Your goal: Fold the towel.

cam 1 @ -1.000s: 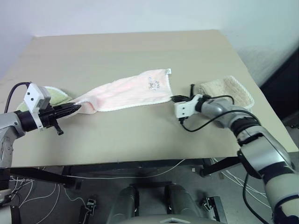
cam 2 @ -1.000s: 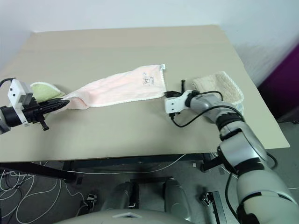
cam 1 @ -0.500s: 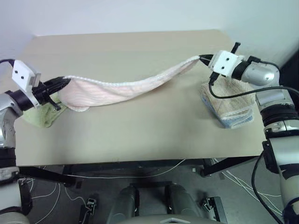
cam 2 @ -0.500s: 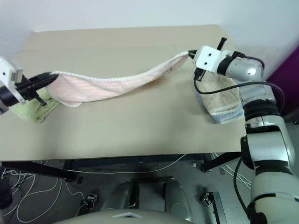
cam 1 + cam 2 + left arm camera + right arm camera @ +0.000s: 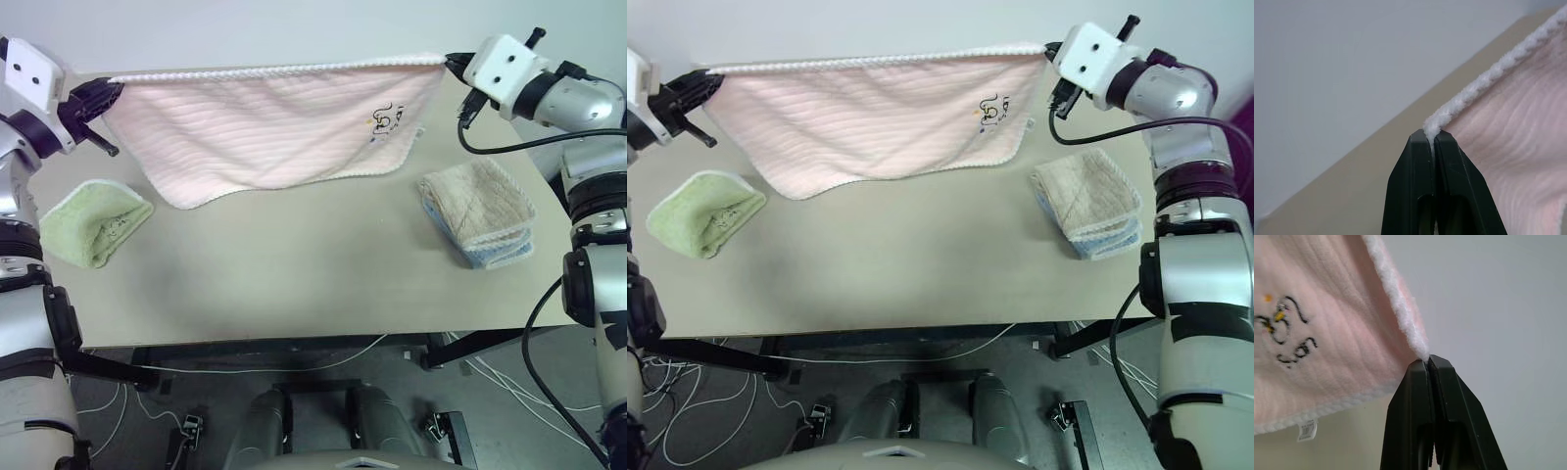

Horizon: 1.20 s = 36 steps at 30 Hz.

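The pale pink towel (image 5: pixel 265 122) hangs stretched out in the air above the far half of the table, its white trimmed top edge pulled taut between my two grippers. A small dark printed motif (image 5: pixel 386 119) sits near its right end. My left gripper (image 5: pixel 110 86) is shut on the towel's top left corner (image 5: pixel 1432 128). My right gripper (image 5: pixel 451 63) is shut on the top right corner (image 5: pixel 1421 352). The lower edge sags down toward the tabletop, lowest at the left.
A light green folded towel (image 5: pixel 90 221) lies on the tan table (image 5: pixel 294 274) at the left. A beige folded towel on a blue one (image 5: pixel 479 210) lies at the right. A pale wall stands behind the table.
Both grippers have risen and drawn apart, lifting the towel off the table. It went from a sagging strip to a sheet spread flat in the air.
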{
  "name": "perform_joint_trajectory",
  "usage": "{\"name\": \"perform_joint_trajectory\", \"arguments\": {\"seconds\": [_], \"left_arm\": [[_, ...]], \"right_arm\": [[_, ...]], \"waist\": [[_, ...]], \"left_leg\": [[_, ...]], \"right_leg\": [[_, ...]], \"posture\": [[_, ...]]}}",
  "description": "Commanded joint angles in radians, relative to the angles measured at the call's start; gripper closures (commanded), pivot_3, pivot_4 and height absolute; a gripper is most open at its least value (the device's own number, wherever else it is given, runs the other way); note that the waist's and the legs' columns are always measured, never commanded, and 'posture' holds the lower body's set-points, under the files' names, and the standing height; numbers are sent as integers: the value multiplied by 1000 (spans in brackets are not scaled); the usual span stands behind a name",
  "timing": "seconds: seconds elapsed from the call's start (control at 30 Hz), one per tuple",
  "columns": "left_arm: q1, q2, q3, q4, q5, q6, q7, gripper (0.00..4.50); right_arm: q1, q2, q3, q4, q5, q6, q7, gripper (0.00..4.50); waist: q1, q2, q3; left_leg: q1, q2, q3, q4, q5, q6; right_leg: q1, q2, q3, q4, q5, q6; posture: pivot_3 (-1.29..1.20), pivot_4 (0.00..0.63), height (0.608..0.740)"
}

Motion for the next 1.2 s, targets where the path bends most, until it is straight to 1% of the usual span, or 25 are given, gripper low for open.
{"name": "perform_joint_trajectory", "arguments": {"seconds": [0.03,0.13,0.23,0.3,0.4,0.53,0.67,0.77,0.83,0.87,0.9,0.93,1.0,1.07,1.13,1.2], "left_arm": [[103,77,79,-111,-94,49,-123,4500],[246,113,123,-239,-172,180,-202,4500],[453,149,182,-430,-256,312,-279,4500],[568,161,218,-541,-297,388,-297,4500],[675,160,262,-655,-333,452,-293,4500],[725,133,267,-721,-339,489,-255,4500],[714,116,248,-754,-344,515,-224,4500],[697,95,226,-776,-346,533,-202,4500],[689,84,214,-787,-342,539,-191,4500],[685,77,208,-794,-342,545,-185,4500],[684,70,202,-807,-343,551,-180,4500],[684,65,197,-818,-343,557,-175,4500],[685,58,194,-835,-344,567,-166,4500],[689,51,194,-848,-345,575,-158,4500],[693,47,196,-861,-348,583,-152,4500],[701,44,200,-878,-354,591,-144,4500]], "right_arm": [[100,-73,-89,-179,145,76,147,4447],[259,-123,-139,-388,264,214,266,4447],[436,-175,-194,-598,381,375,351,4447],[551,-205,-223,-720,449,479,399,4447],[685,-234,-249,-850,501,578,440,4447],[709,-186,-241,-879,483,613,383,4447],[715,-80,-143,-912,420,611,337,4447],[690,35,-57,-873,334,563,276,3842],[681,84,-10,-837,270,504,253,3190],[675,108,14,-811,237,468,238,2761],[661,130,56,-763,169,396,206,2484],[644,149,90,-716,108,326,171,2072],[609,178,134,-624,11,199,97,1475],[560,191,179,-530,-108,72,-9,713],[520,200,211,-447,-187,-14,-90,113],[477,199,250,-362,-277,-79,-175,49]], "waist": [[-1,0,0],[1,0,0],[4,1,0],[6,1,0],[13,0,0],[14,0,0],[12,0,0],[8,0,0],[8,0,0],[10,0,0],[11,0,0],[11,-1,-1],[11,-1,0],[11,-1,0],[9,-1,0],[7,-1,0]], "left_leg": [[0,0,0,0,1,-2],[-1,1,0,2,0,0],[-2,1,0,3,-1,1],[-2,1,0,4,-1,1],[-2,1,-1,5,-1,1],[-1,1,-1,6,-1,2],[0,1,-1,5,-1,2],[-1,1,-1,5,-1,2],[-1,1,0,5,-1,2],[-1,1,0,5,-1,1],[-1,1,0,5,-1,1],[-1,1,0,6,-1,2],[-1,0,0,6,-1,1],[-1,0,0,5,-1,1],[-1,0,0,5,-1,1],[-1,0,0,5,0,1]], "right_leg": [[0,0,0,1,0,0],[0,0,0,1,0,0],[-1,-1,0,2,0,0],[-1,-1,0,2,0,0],[0,-2,0,2,0,0],[1,-2,0,1,0,0],[1,-2,0,1,0,0],[0,-2,0,2,0,0],[-1,-1,0,2,0,0],[-1,-1,0,2,0,0],[-1,-1,0,2,0,0],[-1,-1,0,2,0,0],[-1,-1,0,2,0,0],[-1,-1,0,2,0,0],[-1,-1,0,2,0,0],[-1,-1,0,2,0,0]], "posture": [[0,150,740],[0,150,740],[0,150,740],[0,150,740],[0,150,740],[0,150,740],[0,150,740],[0,150,740],[0,150,740],[0,150,740],[0,150,740],[0,150,740],[0,150,740],[0,150,740],[0,150,740],[0,150,740]]}}
